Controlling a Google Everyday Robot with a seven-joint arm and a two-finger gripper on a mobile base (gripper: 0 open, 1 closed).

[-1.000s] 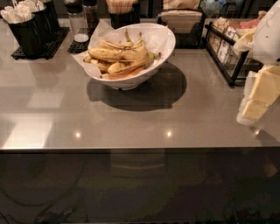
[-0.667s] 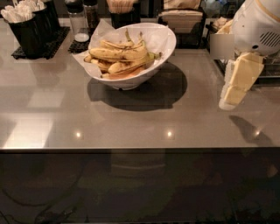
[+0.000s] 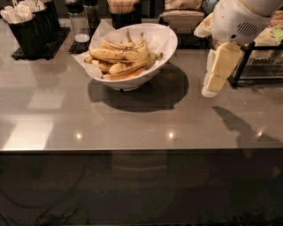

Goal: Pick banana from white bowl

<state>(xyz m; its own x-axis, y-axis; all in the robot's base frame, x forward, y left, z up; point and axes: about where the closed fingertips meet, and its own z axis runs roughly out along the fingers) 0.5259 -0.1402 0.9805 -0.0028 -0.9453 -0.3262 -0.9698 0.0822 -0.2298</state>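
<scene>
The white bowl (image 3: 170, 42), lined with crinkled white paper, stands on the grey table at the back, left of centre. Several ripe bananas lie in it. The banana (image 3: 119, 54), the longest and nearly straight, yellow with brown speckles, lies across the top of the pile. My gripper (image 3: 216, 73) hangs from the white arm at the right, above the table, to the right of the bowl and apart from it. It holds nothing that I can see.
Black cups (image 3: 27, 27) with white packets stand on a mat at the back left. Shakers (image 3: 78, 18) and a cup of sticks (image 3: 122, 10) stand behind the bowl. A black wire rack (image 3: 258, 64) stands right behind the gripper. The table's front edge (image 3: 141, 150) runs across.
My gripper has moved left and farther back over the table, toward the bowl. The bowl and bananas have not moved.
</scene>
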